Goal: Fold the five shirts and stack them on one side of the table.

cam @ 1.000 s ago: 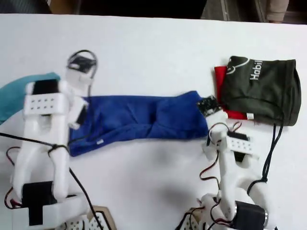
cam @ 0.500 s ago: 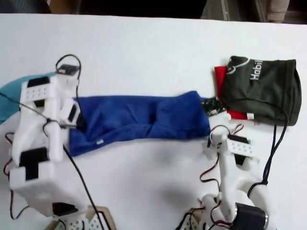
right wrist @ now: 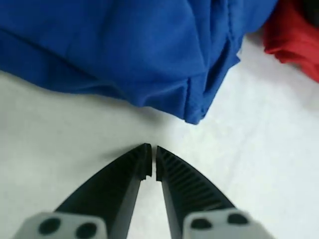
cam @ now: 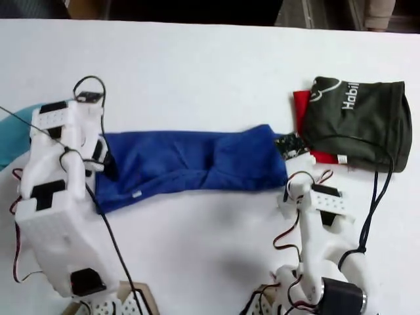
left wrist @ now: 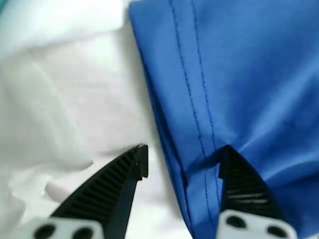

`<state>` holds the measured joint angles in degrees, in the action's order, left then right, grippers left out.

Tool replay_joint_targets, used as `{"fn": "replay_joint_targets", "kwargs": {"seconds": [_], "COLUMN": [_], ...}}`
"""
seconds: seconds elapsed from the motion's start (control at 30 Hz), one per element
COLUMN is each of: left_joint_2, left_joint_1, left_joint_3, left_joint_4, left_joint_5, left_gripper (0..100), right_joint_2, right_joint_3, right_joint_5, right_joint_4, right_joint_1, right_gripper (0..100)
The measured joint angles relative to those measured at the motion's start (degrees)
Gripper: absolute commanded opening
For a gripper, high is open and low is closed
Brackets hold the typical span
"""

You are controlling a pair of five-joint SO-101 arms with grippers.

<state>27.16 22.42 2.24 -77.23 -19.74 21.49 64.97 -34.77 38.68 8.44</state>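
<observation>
Left pincer [left wrist: 184, 154] agape, straddling blue shirt [left wrist: 249, 74] edge

Bright even light, faint soft shadows, glare on table [cam: 210, 65]

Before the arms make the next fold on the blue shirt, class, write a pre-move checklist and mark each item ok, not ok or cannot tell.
1. Left gripper open astride the blue shirt hem: ok.
2. Left gripper gripping the cloth: not ok, jaws apart.
3. Right gripper on the shirt's other end: not ok; shut over the table, short of the corner.
4. Stack started: ok, dark green shirt lies on the red shirt.
5. Five shirts accounted for: cannot tell; with the teal shirt, four visible.
</observation>
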Motion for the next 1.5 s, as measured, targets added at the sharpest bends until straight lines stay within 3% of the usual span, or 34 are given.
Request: {"fn": "replay_joint_targets", "kwargs": {"seconds": [0.13,0.27,0.5,0.63,0.77,0.87,1.0,1.13,1.27,1.5], "left_joint_2": [0.5,0.6,0.6,0.9,0.9,1.0,0.9,1.0,0.4,-11.2], "left_joint_1": [-3.8,-7.6,-8.9,-4.6,3.0,6.6,6.9,1.7,-6.4,-26.5], "left_joint_3": [-0.5,-0.4,-0.3,-2.3,-9.1,-17.1,-23.0,-22.0,-20.2,-19.9], "left_joint_4": [-3.3,-5.7,-7.5,-9.3,-14.7,-20.6,-23.5,-23.8,-24.0,-24.0], "left_joint_5": [0.0,0.0,0.0,-0.1,-4.9,-7.8,-9.2,-8.9,-3.9,0.5], "left_gripper": [22,3,3,3,3,3,3,3,3,3], "right_joint_2": [0.0,0.0,1.6,7.0,12.0,14.1,16.9,19.5,21.4,21.9], "right_joint_3": [0.0,0.0,0.2,1.1,4.8,9.3,12.7,14.9,15.6,15.8], "right_joint_5": [0.0,0.0,-0.1,-0.1,-3.2,-9.2,-10.5,-10.2,-10.2,-10.2], "right_joint_4": [0.0,0.0,0.5,2.6,2.7,1.8,-0.4,-1.3,-1.3,-1.3], "right_joint_1": [0.0,0.0,2.3,11.3,20.0,21.6,21.9,21.9,22.1,22.1], "right_gripper": [3.9,3.9,3.5,3.8,3.8,3.8,3.8,3.8,3.7,3.6]}}
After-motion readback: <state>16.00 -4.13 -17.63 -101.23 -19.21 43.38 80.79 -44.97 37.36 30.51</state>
